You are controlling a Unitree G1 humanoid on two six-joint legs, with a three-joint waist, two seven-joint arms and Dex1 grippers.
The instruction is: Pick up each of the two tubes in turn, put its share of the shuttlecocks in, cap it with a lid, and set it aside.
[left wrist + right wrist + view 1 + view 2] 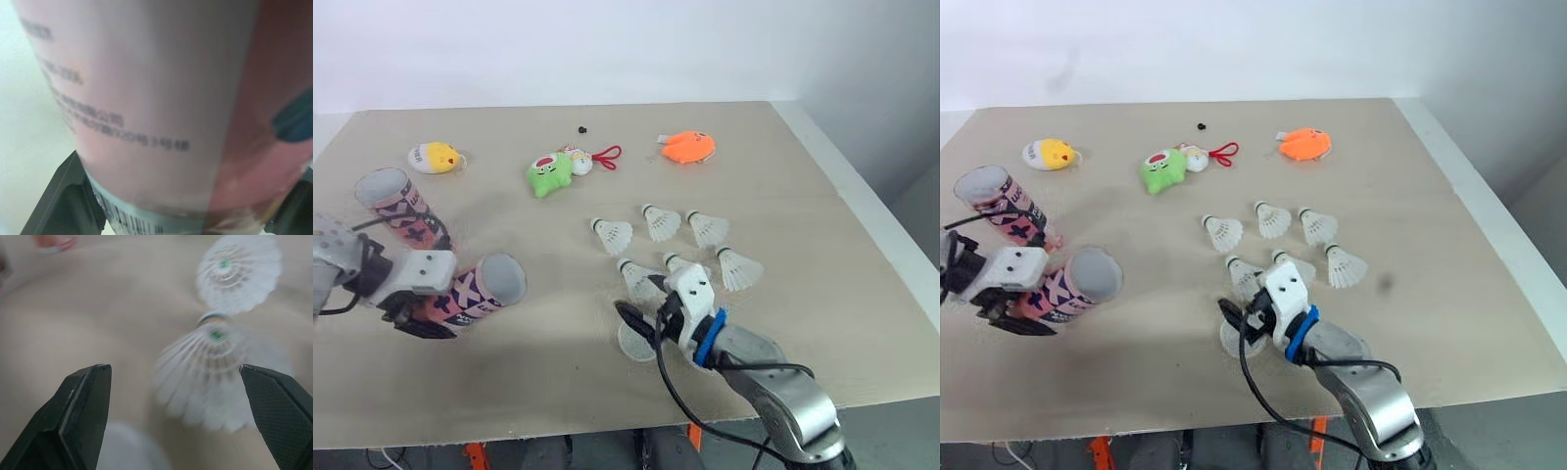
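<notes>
Right gripper [641, 321], lower centre, gapes empty; the nearest shuttlecock [638, 280] lies just above it, feathers facing it, cork pointing away. Lower left, left gripper [423, 315] clamps the tilted tube [481, 286], mouth facing right toward them.

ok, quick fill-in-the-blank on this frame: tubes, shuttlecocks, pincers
1. The left pincer is ___ on the tilted pink cardboard tube.
2. ___ white feathered shuttlecocks lie on the beige wooden table.
3. The right pincer is ___, holding nothing.
4. The other pink cardboard tube stands ___ on the table.

Missing words: shut; six; open; upright
</notes>
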